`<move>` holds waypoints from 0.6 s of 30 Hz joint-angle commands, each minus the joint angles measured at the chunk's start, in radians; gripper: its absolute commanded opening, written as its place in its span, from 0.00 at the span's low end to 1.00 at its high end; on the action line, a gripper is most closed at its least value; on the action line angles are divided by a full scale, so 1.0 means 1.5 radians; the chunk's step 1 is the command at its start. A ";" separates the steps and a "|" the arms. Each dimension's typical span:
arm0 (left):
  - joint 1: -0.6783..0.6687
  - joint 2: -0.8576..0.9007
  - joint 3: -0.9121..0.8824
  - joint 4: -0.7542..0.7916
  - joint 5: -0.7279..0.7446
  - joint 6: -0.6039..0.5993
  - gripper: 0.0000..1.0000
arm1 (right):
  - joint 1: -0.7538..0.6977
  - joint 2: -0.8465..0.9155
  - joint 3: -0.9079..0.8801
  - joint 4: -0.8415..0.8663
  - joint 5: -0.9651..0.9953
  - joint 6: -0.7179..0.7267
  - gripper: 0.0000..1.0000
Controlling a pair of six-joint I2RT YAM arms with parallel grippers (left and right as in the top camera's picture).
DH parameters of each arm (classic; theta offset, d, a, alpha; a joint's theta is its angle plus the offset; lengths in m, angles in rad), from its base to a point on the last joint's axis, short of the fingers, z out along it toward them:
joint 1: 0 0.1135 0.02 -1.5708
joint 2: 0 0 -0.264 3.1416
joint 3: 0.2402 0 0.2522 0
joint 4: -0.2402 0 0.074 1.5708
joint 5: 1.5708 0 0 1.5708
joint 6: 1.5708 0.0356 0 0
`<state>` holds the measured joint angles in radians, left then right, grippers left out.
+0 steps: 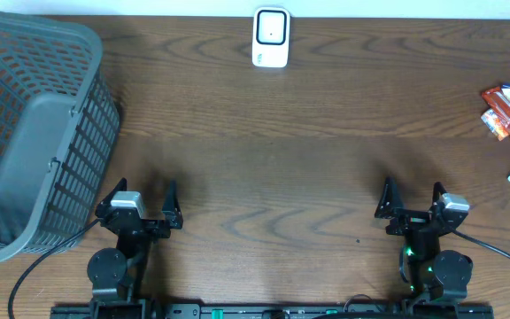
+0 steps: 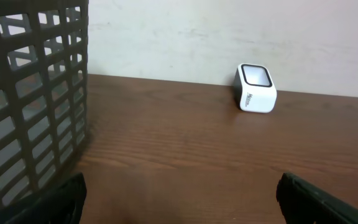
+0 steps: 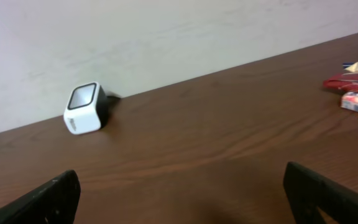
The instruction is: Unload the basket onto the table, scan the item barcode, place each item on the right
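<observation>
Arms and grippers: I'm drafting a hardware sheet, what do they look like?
Both black. The left gripper and right gripper each have two pointed fingers and a silver-grey block. A black cable trails from each arm; green lights glow on the right arm's base.

I see a bench (image 1: 264, 159) of dark grained wood, smooth with a faint sheen. The basket (image 1: 96, 151) looks matt grey plastic, the scanner (image 1: 271, 38) smooth white plastic with a glossy dark window, the packets (image 1: 507, 111) shiny-wrapped.
</observation>
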<state>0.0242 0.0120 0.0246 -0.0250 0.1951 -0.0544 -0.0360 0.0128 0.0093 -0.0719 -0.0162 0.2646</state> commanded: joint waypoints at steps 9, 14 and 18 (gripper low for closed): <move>-0.003 -0.006 -0.014 -0.020 -0.004 0.006 0.98 | 0.002 -0.005 -0.003 -0.002 0.017 -0.148 0.99; -0.003 -0.006 -0.014 -0.020 -0.004 0.006 0.98 | 0.002 -0.005 -0.003 -0.002 0.017 -0.148 0.99; -0.003 -0.006 -0.014 -0.020 -0.004 0.006 0.98 | 0.002 -0.005 -0.003 -0.002 0.017 -0.148 0.99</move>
<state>0.0242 0.0120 0.0246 -0.0250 0.1951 -0.0544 -0.0360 0.0128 0.0093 -0.0723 -0.0029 0.0654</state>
